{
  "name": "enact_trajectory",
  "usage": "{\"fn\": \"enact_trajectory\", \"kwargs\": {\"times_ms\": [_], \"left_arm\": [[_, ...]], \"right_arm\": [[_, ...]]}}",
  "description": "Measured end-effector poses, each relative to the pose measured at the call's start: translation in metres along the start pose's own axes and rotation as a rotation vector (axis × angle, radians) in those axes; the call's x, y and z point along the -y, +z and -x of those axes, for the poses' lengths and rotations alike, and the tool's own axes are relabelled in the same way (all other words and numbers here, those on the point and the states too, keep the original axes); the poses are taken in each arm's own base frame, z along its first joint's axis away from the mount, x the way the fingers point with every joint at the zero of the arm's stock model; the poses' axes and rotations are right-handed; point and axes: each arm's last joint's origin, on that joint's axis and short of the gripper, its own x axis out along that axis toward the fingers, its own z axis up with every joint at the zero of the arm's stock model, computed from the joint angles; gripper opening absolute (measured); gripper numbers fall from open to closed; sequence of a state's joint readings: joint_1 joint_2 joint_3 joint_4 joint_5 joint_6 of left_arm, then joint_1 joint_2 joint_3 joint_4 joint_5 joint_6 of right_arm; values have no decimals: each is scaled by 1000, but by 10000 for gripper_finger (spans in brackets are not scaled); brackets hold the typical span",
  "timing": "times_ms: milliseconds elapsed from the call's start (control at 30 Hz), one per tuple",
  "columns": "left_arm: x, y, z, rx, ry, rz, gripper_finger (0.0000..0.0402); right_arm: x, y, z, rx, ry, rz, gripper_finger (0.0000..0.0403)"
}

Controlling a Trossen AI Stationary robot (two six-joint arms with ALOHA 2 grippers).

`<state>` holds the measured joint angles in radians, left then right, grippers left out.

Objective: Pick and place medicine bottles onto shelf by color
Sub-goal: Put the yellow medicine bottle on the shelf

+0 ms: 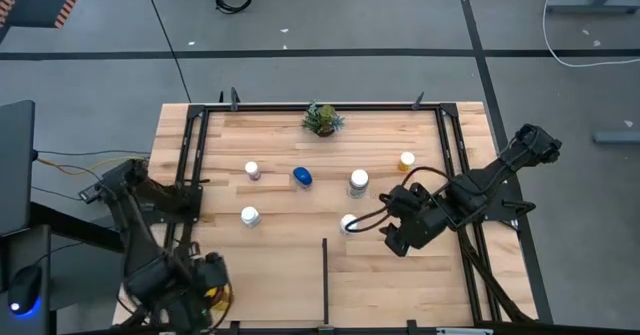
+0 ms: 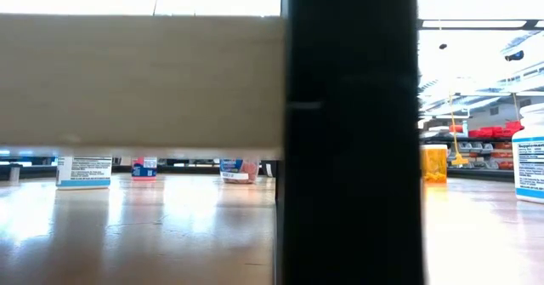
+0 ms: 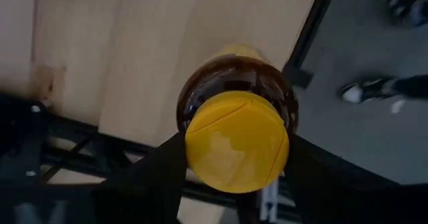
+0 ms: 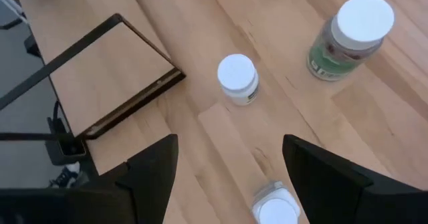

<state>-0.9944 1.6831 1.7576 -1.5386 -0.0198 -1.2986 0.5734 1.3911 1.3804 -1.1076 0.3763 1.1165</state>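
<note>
Now the left tool (image 3: 234, 177) has its two dark fingers squeezed on one big amber bottle (image 3: 235, 97) with a yellow lid (image 3: 237, 141). It holds this bottle at the near left corner of the shelf (image 1: 280, 265), over the black rail (image 1: 186, 155).

The right tool (image 1: 385, 225) is part open and holds nothing. It sits high over the wood, near one small white-capped bottle (image 1: 348, 223) that is below its fingers and not gripped.

Out on the wood, the high view shows six bottles. Four have white caps: the one below the right tool, one (image 1: 359, 181) near the middle, one (image 1: 250, 215) on the left, and one pinkish one (image 1: 252, 170) farther back. There is one blue bottle (image 1: 302, 177) and one orange bottle (image 1: 406, 161). They all stand well apart.

One green plant (image 1: 322, 119) sits at the far edge. One short black bar (image 1: 324, 275) splits the near part of the shelf.
</note>
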Motion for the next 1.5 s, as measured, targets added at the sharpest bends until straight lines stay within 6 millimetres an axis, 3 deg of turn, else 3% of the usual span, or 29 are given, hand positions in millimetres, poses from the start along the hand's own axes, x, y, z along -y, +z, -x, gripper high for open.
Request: {"fn": "enact_trajectory", "kwargs": {"times_ms": [433,667,900,1267,1500], "left_arm": [[29,-39,-33,-122,87,-149,229],[34,-50,-40,-110,127,-193,238],[33,-51,-41,-108,142,-198,239],[33,-50,-42,-115,143,-252,283],[30,-40,-27,-180,76,-205,307]], "right_arm": [[-1,-2,3,115,-34,-148,276],[-1,-2,3,122,-32,-224,276],[-1,-2,3,122,-31,-228,276],[-1,-3,2,98,-26,-181,276],[-2,-4,2,66,-18,-102,276]]}}
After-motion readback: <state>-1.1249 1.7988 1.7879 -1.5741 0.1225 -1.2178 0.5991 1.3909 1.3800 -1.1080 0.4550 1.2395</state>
